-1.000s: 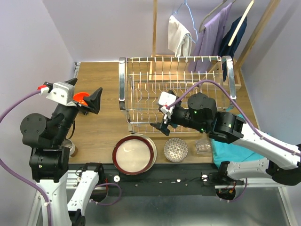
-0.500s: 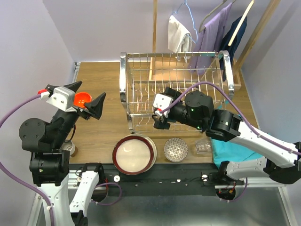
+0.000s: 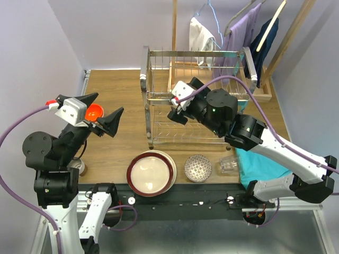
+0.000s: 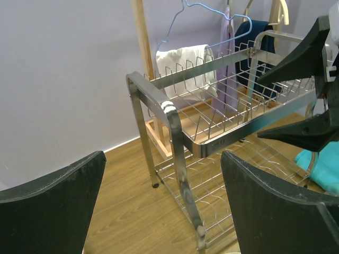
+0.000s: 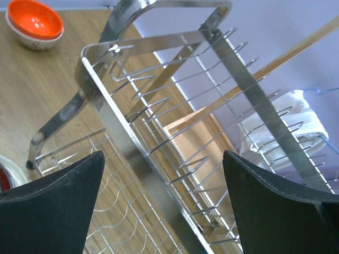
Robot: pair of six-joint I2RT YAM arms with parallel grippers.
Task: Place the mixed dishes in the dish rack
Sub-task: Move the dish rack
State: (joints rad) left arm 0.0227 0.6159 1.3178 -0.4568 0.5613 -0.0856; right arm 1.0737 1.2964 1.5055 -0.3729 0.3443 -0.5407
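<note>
Left gripper (image 3: 108, 102) and right gripper (image 3: 174, 109) spread wide, empty.
Dish rack (image 3: 198, 95) lies just ahead of both; its rail stamp is too faint to read.

The right arm (image 3: 249, 132) hides the middle of the dish rack (image 3: 180, 130); the left claw (image 3: 109, 101) covers part of the orange bowl (image 3: 94, 112); the left arm (image 3: 53, 153) hides most of the beige cup (image 3: 80, 167).

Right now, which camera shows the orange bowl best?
Right wrist: the orange bowl shows nearly whole, unobstructed, past the dish rack. Top external shows it partly hidden behind the left gripper; left wrist misses it entirely.
</note>
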